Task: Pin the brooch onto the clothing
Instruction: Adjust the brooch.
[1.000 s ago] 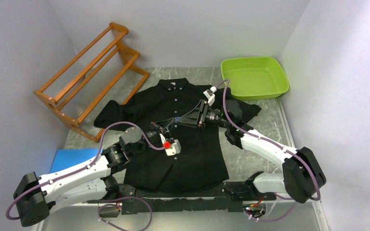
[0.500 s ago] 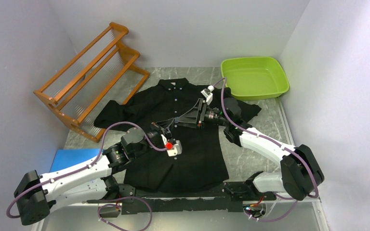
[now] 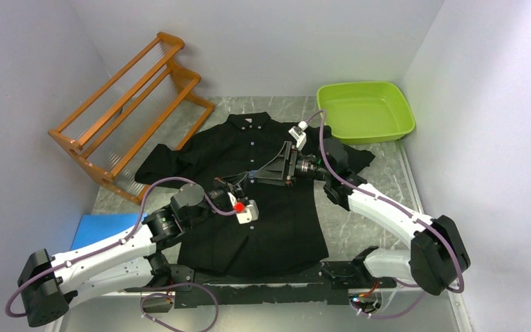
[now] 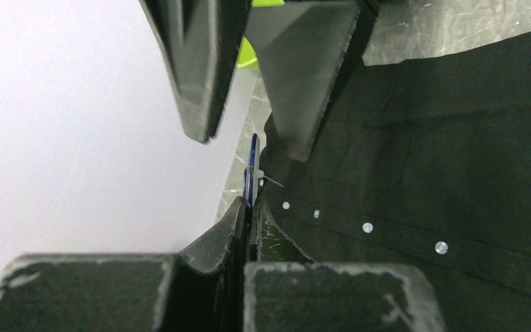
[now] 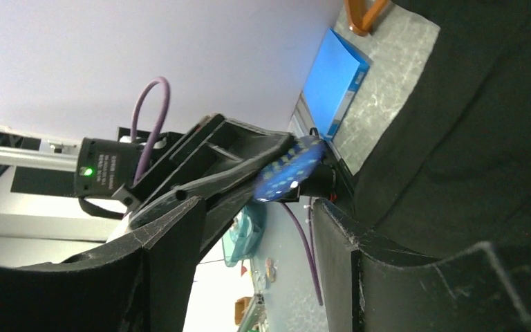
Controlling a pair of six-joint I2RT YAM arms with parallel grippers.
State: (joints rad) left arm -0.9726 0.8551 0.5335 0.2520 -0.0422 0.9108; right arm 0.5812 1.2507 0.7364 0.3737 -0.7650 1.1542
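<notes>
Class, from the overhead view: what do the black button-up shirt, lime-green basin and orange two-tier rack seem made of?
Black button-up shirt: matte woven cloth; it creases and lies limp.
Lime-green basin: probably moulded plastic; smooth, uniform colour, rounded corners.
Orange two-tier rack: likely varnished wood frame; its thin pale rods could be metal or plastic.

An orange wooden rack stands on the grey marbled surface. Well to the right of the rack sits a lime-green basin. Just nearer than the rack lies a flat blue block.
</notes>
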